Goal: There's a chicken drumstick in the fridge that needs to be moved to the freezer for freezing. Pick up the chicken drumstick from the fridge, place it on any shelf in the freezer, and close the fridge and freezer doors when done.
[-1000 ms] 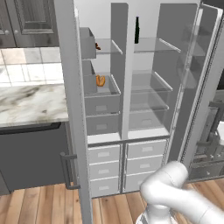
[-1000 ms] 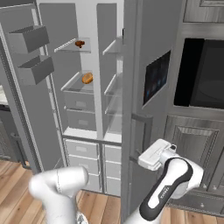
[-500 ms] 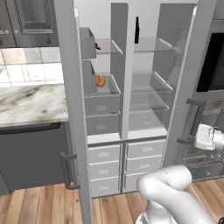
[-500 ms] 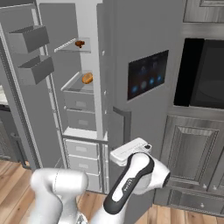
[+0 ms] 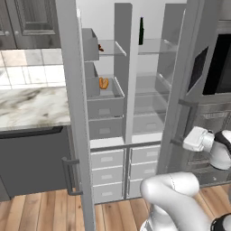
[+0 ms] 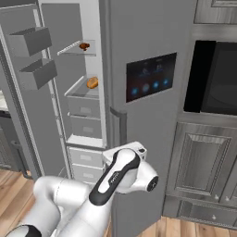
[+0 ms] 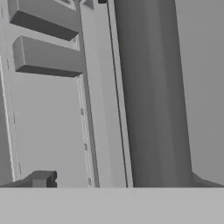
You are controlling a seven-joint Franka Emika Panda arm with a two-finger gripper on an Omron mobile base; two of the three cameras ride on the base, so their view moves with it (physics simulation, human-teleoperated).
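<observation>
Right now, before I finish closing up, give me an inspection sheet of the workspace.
Surface: thin clear top shelf in the narrow left freezer, carrying the meat.
Job's things: small reddish-brown chicken drumstick on that shelf; plain grey freezer door wide open; fridge door with dark blue-icon panel partly swung in, not shut.
Clutter: golden-orange curved food lower in the freezer; dark bottle in the fridge.
Pincer: open, holding nothing, close to the fridge door.
Cables: nothing seen.
Surroundings: marble counter, dark wall oven, wood floor.
</observation>
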